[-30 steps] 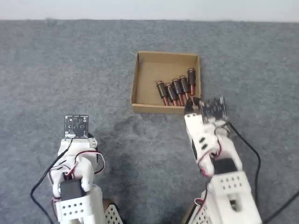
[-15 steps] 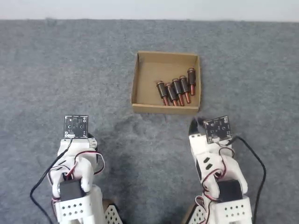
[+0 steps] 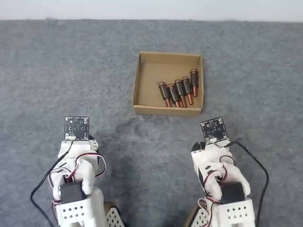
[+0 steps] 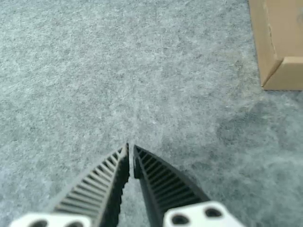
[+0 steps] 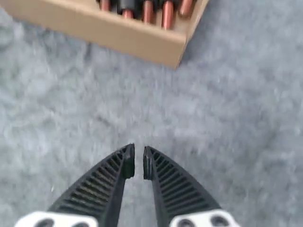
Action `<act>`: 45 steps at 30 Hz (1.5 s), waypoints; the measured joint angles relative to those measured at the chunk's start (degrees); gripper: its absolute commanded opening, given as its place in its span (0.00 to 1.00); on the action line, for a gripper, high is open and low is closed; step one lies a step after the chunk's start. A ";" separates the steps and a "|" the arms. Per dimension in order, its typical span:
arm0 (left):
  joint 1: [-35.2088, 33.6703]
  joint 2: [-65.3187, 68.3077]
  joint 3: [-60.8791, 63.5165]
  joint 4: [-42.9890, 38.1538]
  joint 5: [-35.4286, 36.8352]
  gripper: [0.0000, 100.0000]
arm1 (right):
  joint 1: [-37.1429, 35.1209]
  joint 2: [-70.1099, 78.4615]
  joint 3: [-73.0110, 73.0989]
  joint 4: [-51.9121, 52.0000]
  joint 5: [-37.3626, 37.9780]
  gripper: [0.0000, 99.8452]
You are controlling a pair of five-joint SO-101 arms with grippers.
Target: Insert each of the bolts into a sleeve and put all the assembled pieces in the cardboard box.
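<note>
Grey, felt-like fabric covers the table (image 3: 71, 61), and both arms stand at its near edge, folded back on their bases. The left arm (image 3: 78, 163) sits well apart from the box. Its left gripper (image 4: 131, 150) is closed over bare fabric, the ribbed black fingers (image 4: 102, 182) meeting at the tips with nothing between them. The right arm (image 3: 218, 170) is closer to the box, just short of its near right corner. The right gripper (image 5: 138, 158) is all but closed, with a thin slit between the tips, and it holds nothing as it hangs over the fabric.

Beyond the grippers, near the middle of the table, lies the cardboard box (image 3: 138, 85), shallow and open-topped. Five assembled pieces (image 3: 179, 92) lie side by side in its right half, touching or nearly touching. Each has a dark sleeve and a copper-coloured end pointing toward the arms. The right wrist view shows those copper ends (image 5: 166, 12) just behind the box's near wall (image 5: 118, 35). A pale wall (image 3: 151, 9) borders the table's far side.
</note>
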 measured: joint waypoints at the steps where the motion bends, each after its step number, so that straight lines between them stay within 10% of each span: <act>1: 0.00 0.00 0.00 0.44 0.00 0.02 | 0.00 0.00 0.00 1.14 0.00 0.01; 45: 0.00 0.00 0.00 9.67 0.00 0.02 | 0.00 0.00 0.00 9.58 0.00 0.01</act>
